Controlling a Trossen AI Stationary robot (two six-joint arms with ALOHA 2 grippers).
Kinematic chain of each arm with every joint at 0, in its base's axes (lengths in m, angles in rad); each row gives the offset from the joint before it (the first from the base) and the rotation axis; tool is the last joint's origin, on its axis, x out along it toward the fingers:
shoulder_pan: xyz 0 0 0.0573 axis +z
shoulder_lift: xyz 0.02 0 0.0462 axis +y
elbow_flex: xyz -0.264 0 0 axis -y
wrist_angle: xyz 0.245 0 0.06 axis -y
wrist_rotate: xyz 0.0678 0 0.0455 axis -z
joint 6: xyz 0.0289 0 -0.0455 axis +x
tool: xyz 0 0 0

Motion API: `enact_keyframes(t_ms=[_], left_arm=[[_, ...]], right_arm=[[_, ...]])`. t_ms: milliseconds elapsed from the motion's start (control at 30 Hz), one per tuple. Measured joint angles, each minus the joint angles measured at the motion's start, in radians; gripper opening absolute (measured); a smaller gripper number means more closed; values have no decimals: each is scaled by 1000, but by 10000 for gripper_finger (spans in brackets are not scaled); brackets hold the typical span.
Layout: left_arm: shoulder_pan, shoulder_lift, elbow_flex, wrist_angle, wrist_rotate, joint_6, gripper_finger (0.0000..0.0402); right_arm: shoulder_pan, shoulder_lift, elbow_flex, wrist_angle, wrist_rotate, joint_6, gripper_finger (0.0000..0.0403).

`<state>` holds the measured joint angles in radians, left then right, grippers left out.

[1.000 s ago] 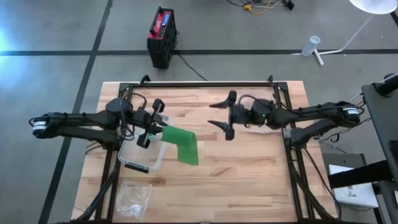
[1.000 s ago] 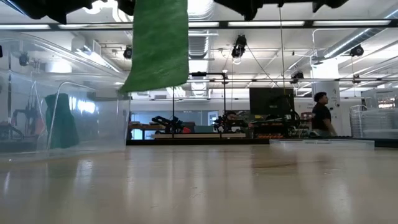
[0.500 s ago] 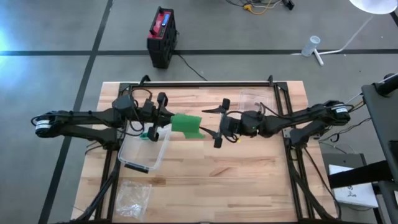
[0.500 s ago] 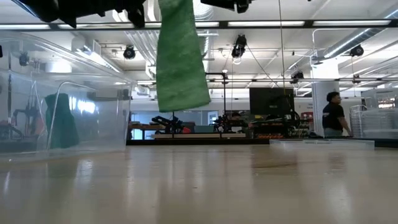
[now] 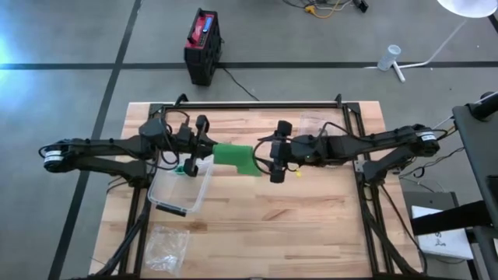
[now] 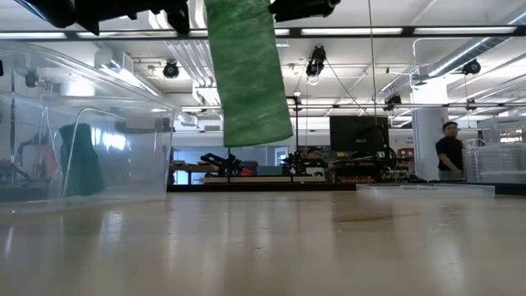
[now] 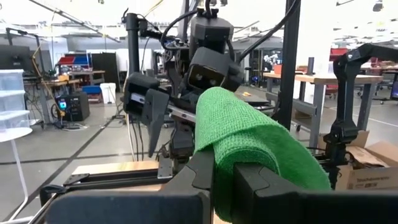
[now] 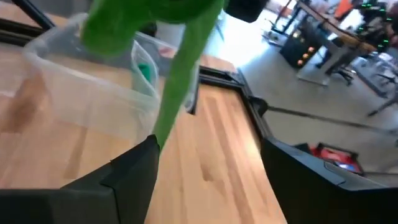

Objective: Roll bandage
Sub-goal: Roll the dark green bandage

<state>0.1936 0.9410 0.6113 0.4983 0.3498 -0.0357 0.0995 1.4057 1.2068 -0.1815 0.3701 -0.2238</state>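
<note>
Since a moment ago the right gripper (image 5: 274, 161) has slid closer, fingers spread wide just beside the green bandage's (image 5: 236, 158) hanging end. Bare table (image 5: 311, 225) lies beneath. Left gripper (image 5: 194, 146) pinches its other end.

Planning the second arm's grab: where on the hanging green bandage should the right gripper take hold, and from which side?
Probably the free lower end of the green bandage, approached from the right. It hangs flat from the shut left gripper, clear of the table, and the open right gripper already faces it.
</note>
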Motion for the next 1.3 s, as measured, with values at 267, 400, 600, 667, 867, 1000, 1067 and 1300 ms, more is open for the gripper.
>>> enact_keyframes(t_ms=[267, 400, 600, 667, 867, 1000, 1067, 1300], left_arm=[[0, -7, 0, -29, 0, 13, 9], [0, -8, 0, -37, 0, 17, 9], [0, -10, 0, -31, 0, 27, 9], [0, -1, 0, -16, 0, 27, 9], [0, 16, 0, -12, 1, 25, 9], [0, 16, 0, -12, 21, 19, 9], [1, 14, 0, -12, 48, 17, 9], [0, 15, 0, -11, 62, 5, 9]], right_arm=[[16, -3, -92, 212, -38, 20, 279], [11, -2, -181, 394, -130, 85, 284], [-2, 22, -239, 535, -139, 121, 290], [-10, 41, -241, 579, -134, 116, 289], [-43, 123, -187, 583, -130, 41, 251], [-50, 155, -150, 541, -131, -22, 181], [-53, 162, -134, 504, -106, -43, 134], [-52, 135, -96, 434, -65, -134, 11]])
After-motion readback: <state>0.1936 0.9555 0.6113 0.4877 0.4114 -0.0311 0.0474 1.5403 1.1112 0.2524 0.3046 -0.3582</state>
